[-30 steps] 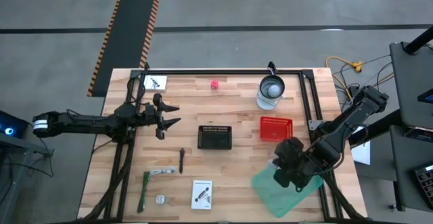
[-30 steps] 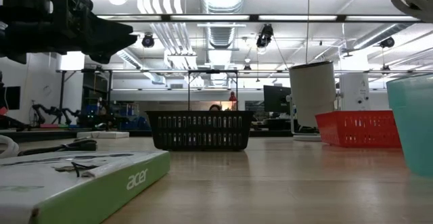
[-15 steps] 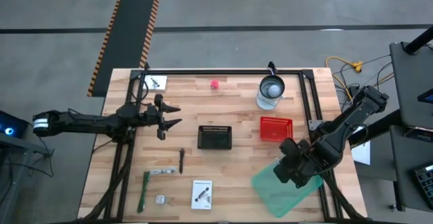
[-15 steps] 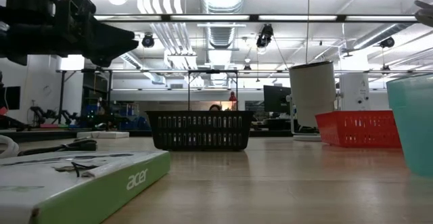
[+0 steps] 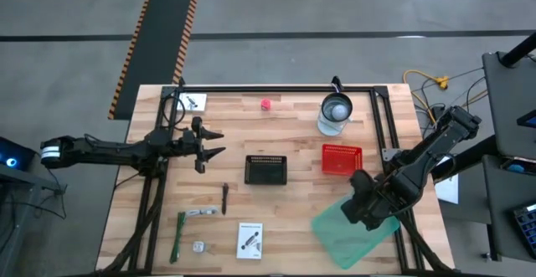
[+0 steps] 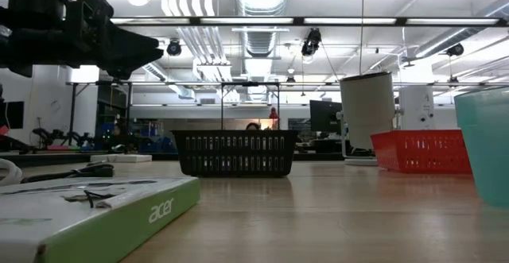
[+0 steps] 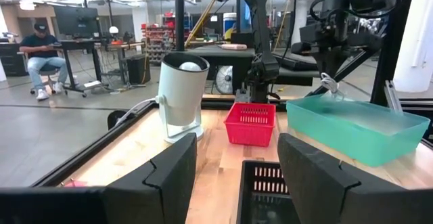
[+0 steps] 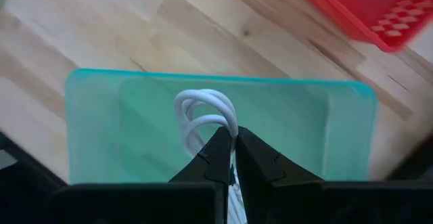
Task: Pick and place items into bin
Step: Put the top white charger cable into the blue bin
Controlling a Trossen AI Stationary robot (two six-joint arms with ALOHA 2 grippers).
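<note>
The right gripper (image 8: 229, 158) hangs over the teal bin (image 8: 101, 129), which sits at the near right corner of the surface (image 5: 293, 202). Its jaws are pinched tight on a coiled white cable (image 8: 203, 112), whose loops dangle just past the fingertips, above the bin floor. In the high view that gripper (image 5: 366, 202) covers the bin's far edge (image 5: 331, 231).

The cable looks light, soft and floppy. It should sag from wherever it is pinched, and the loops could spring apart or snag on the jaws when let go. Holding several loops together, as here, seems the safer grip, and a release low inside the bin should keep it from spilling over the wall.

The left gripper (image 5: 203, 144) waits over the left half of the surface, left of the black basket (image 5: 266, 169), jaws parted and empty.

Several items are left out:
- 1 dark bundled cable, near and left of the basket: soft and bendable, best pinched at its middle.
- 1 green strip tool (image 5: 178, 235) at the near left: long and flat, likely to tip unless taken near its centre.
- 2 white boxes, 1 (image 5: 249, 239) near the front edge and 1 (image 5: 192, 101) at the far left corner: low, but with side walls that can be gripped, so an edge grip seems called for.
- 1 pink cube (image 5: 265, 104) at the far edge: tiny, light and easy to knock away.

A red basket (image 5: 342, 158) and a white lamp (image 5: 336, 112) stand on the right.
</note>
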